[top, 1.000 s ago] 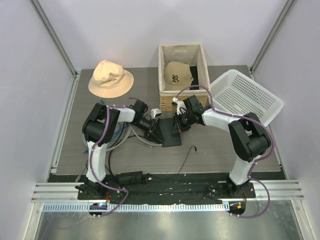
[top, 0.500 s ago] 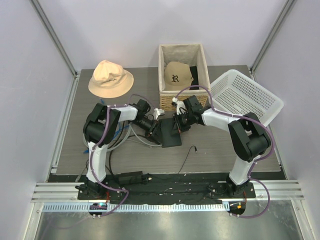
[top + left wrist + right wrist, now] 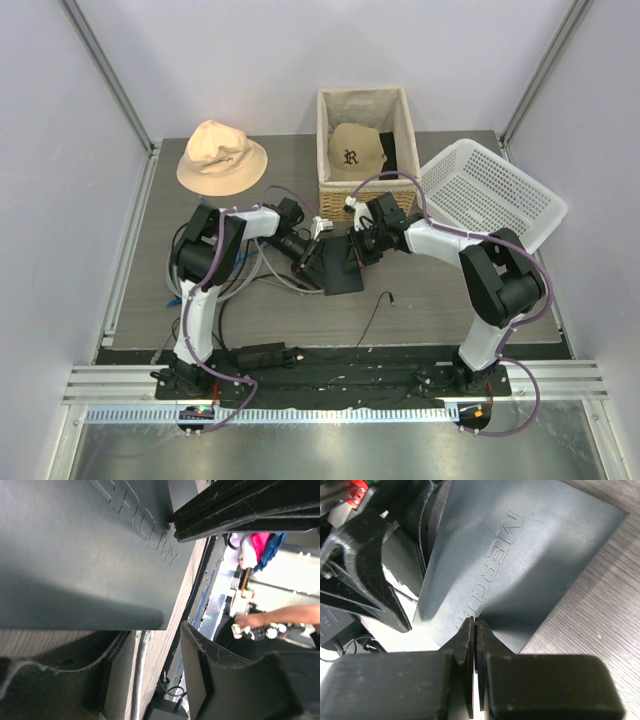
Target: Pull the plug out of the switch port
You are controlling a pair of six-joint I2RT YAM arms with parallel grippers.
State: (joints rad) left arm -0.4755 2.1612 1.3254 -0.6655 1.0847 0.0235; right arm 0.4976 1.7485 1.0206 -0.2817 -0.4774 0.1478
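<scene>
Near edge: a black adapter brick (image 3: pixel 262 355) lies on the dark base rail (image 3: pixel 400 375) between the two arm bases. Just beyond it, a thin loose lead (image 3: pixel 374 312) curls on the grey table (image 3: pixel 450 300).

Centre of the table: the switch (image 3: pixel 342 272), a flat dark box with MERCURY embossed on its top face, sits between the two grippers. A bundle of grey cables (image 3: pixel 272 278) runs to its left side; the plug itself cannot be made out. The left gripper (image 3: pixel 155 630) is at the switch's left edge, its fingers (image 3: pixel 225 680) spread wide and gripping nothing, with one grey cable lying in the gap between them. The right gripper (image 3: pixel 474 628) is at the switch's far-right side. Its fingers are pressed almost together with nothing between them, tips at the top face just beside the lettering.

Far side: a tan bucket hat (image 3: pixel 221 156) at left, a wicker basket (image 3: pixel 333 200) holding a tan cap (image 3: pixel 355 148) in the middle, and a white plastic basket (image 3: pixel 490 190) tilted at right.
</scene>
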